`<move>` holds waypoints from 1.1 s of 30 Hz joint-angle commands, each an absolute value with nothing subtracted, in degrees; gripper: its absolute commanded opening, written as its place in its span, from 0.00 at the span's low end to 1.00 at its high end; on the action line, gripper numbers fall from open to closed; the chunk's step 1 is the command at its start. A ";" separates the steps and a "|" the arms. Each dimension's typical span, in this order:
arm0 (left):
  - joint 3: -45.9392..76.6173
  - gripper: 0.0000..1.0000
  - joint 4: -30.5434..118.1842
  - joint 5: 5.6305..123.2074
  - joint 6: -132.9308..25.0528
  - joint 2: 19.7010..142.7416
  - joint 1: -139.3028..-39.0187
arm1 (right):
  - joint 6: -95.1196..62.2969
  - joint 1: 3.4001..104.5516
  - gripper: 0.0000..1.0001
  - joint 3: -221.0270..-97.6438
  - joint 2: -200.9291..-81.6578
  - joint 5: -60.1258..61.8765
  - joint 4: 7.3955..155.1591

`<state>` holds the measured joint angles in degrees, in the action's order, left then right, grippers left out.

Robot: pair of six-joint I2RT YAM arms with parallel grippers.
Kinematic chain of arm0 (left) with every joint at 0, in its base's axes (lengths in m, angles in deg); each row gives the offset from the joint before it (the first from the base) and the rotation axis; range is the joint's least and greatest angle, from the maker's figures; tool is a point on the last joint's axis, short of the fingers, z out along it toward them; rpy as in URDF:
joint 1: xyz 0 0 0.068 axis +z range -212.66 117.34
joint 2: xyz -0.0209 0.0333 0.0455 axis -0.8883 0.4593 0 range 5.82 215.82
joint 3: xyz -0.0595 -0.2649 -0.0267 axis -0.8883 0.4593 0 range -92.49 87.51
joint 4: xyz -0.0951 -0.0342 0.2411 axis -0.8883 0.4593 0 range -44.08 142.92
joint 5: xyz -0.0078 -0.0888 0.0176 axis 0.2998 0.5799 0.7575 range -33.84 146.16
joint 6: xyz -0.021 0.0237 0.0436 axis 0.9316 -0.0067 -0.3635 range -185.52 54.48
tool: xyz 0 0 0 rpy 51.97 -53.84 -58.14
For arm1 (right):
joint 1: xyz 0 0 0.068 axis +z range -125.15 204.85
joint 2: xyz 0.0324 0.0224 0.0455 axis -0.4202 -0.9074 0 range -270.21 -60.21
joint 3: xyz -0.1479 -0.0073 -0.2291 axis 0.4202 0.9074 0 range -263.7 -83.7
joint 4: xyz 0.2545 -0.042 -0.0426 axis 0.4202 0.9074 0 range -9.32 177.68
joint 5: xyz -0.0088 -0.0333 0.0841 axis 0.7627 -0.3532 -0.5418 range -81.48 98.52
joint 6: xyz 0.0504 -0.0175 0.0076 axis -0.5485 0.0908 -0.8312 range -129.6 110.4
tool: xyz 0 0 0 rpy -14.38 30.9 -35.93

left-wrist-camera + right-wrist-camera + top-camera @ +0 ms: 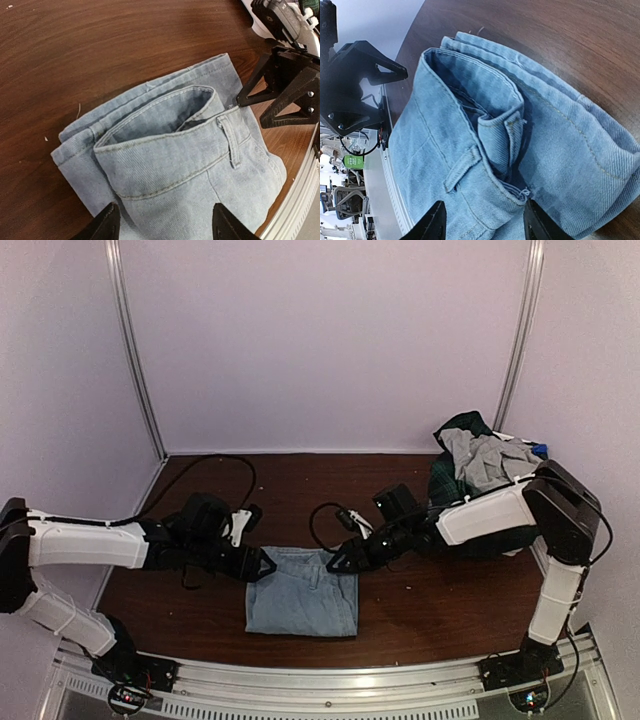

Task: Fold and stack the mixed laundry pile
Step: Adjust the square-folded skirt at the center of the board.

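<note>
A folded pair of light blue jeans (303,592) lies flat in the middle of the table near the front edge. My left gripper (262,565) is at its far left corner and my right gripper (335,560) at its far right corner. The left wrist view has the left gripper (165,225) open, fingers wide apart over the waistband of the jeans (170,150). My right gripper (485,222) is likewise open above the jeans (520,130), holding nothing. The mixed laundry pile (478,465), plaid with grey, white and a bit of blue, sits rumpled at the back right corner.
The right arm's white forearm (490,515) stretches across in front of the pile. A metal rail (330,680) runs along the near table edge. Pale walls close the table at the back and sides. A black cable (225,465) loops at the back left.
</note>
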<state>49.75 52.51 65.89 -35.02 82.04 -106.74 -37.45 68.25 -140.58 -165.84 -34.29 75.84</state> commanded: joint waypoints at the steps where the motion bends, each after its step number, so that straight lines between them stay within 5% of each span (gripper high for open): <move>1: 49.83 0.64 46.48 68.04 -32.65 85.87 -106.70 | -36.94 68.59 0.56 -142.95 -167.19 -32.60 76.61; 10: 47.62 0.60 48.81 64.45 -31.16 93.05 -106.43 | -32.92 68.83 0.57 -148.46 -171.79 -31.96 83.09; 19: 48.52 0.41 46.21 66.18 -32.05 92.51 -106.42 | -30.99 69.61 0.46 -150.45 -173.88 -35.49 84.60; 21: 48.73 0.35 46.19 66.31 -32.29 91.88 -106.41 | -30.66 69.74 0.38 -150.78 -173.80 -35.28 84.81; 26: 48.26 0.19 47.32 65.68 -33.43 89.73 -106.39 | -30.08 69.71 0.01 -150.52 -172.01 -34.37 84.88; 33: 46.14 0.05 50.68 63.88 -35.10 87.91 -106.43 | -29.07 69.45 0.00 -151.39 -168.07 -31.14 88.90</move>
<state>49.03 49.65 66.05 -33.27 89.30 -106.74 -30.33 69.51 -149.87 -171.61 -33.88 85.81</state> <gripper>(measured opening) 0.074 0.046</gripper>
